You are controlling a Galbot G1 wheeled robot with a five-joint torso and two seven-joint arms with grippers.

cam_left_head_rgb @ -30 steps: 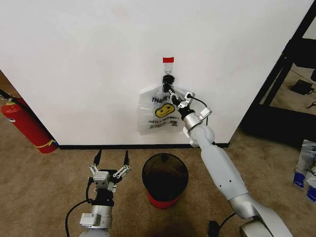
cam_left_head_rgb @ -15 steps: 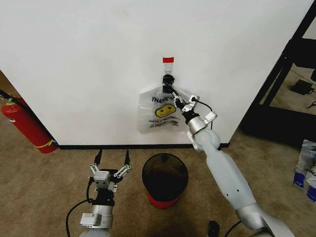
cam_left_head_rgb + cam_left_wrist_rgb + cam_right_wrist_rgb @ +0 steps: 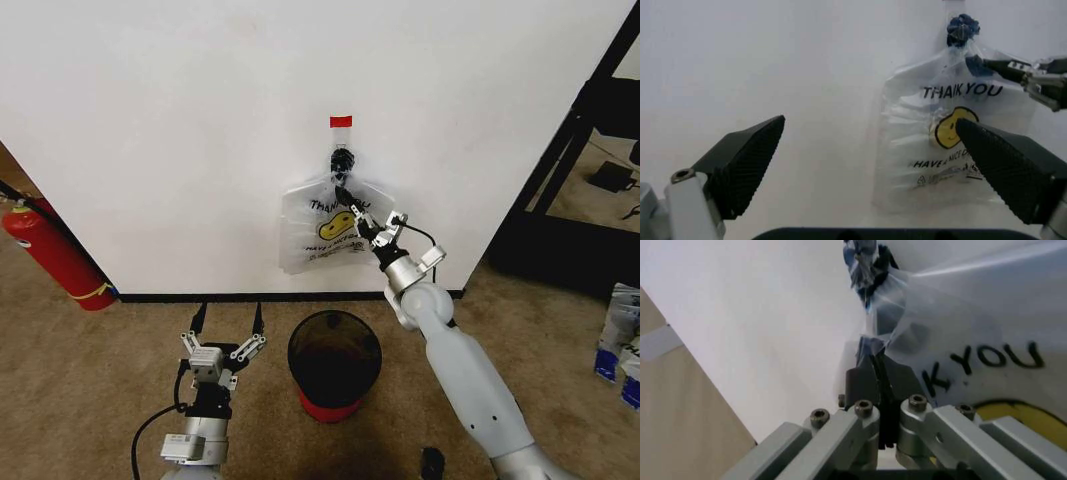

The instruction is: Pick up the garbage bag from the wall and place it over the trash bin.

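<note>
The right claw (image 3: pixel 352 207), pinched shut on the garbage bag (image 3: pixel 318 232) just under the hook (image 3: pixel 341 158), has pulled back and down from the wall (image 3: pixel 180 130) (bag still hooked), starting the lift-off. The left claw (image 3: pixel 226 319) hangs open beside the trash bin (image 3: pixel 334 366).

The garbage bag (image 3: pixel 953 140) reads "THANK YOU" above a smiley, "HAVE A NICE" below.

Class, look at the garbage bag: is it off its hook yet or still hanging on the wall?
Still hanging: the garbage bag dangles from the hook, with the right gripper shut on its top.
</note>
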